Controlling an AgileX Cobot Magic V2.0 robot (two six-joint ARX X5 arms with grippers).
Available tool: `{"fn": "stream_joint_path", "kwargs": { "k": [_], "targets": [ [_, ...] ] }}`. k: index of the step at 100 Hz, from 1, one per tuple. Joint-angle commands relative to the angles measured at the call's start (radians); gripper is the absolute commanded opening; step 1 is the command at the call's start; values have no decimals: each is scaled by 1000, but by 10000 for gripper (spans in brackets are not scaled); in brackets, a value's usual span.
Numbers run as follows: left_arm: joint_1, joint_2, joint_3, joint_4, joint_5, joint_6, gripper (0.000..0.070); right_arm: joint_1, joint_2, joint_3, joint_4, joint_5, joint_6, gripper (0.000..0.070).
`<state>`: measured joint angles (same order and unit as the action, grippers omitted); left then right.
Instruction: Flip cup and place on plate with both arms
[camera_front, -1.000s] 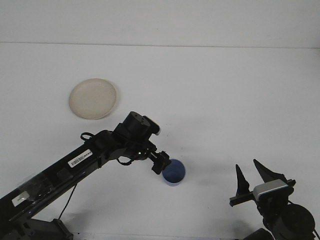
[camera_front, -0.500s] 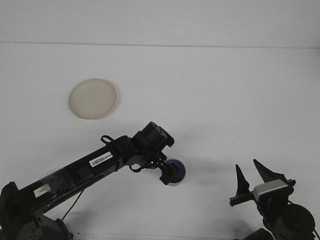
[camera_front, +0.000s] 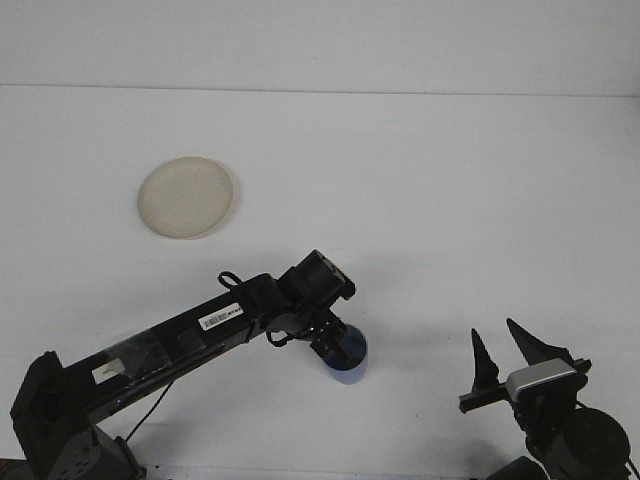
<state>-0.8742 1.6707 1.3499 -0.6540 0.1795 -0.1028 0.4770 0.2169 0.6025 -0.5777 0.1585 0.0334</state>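
Note:
The blue cup (camera_front: 352, 366) is near the front middle of the white table, with its pale blue side wall showing below the rim. My left gripper (camera_front: 334, 345) comes in from the lower left and sits on the cup's left rim, shut on it and hiding part of the opening. The cream plate (camera_front: 187, 197) lies far off at the back left with nothing on it. At the bottom right corner my right gripper (camera_front: 495, 333) stands open, fingers pointing up, well to the right of the cup and holding nothing.
The left arm's black links (camera_front: 170, 340) stretch from the bottom left corner towards the cup. The table's far edge (camera_front: 320, 90) meets a white wall.
The left arm has reached further right and down, and its gripper went from beside the cup's left rim onto the cup. The cup shifted slightly towards the front. The right arm stayed still.

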Motion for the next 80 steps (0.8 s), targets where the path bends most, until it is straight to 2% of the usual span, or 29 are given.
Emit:
{"fn": "stream_joint_path", "kwargs": {
  "k": [1, 6, 30, 46, 80],
  "targets": [
    [-10, 22, 27, 1, -49, 9, 13, 5, -1, 5, 12, 0, -5, 358],
    [-4, 22, 32, -3, -72, 11, 13, 5, -1, 5, 12, 0, -5, 358],
    [53, 20, 89, -39, -72, 22, 13, 5, -1, 5, 11, 0, -5, 358],
    [119, 20, 186, -109, -72, 57, 13, 5, -1, 5, 11, 0, -5, 358],
    [386, 21, 392, -182, -106, 88, 13, 5, -1, 5, 11, 0, -5, 358]
  ]
}}
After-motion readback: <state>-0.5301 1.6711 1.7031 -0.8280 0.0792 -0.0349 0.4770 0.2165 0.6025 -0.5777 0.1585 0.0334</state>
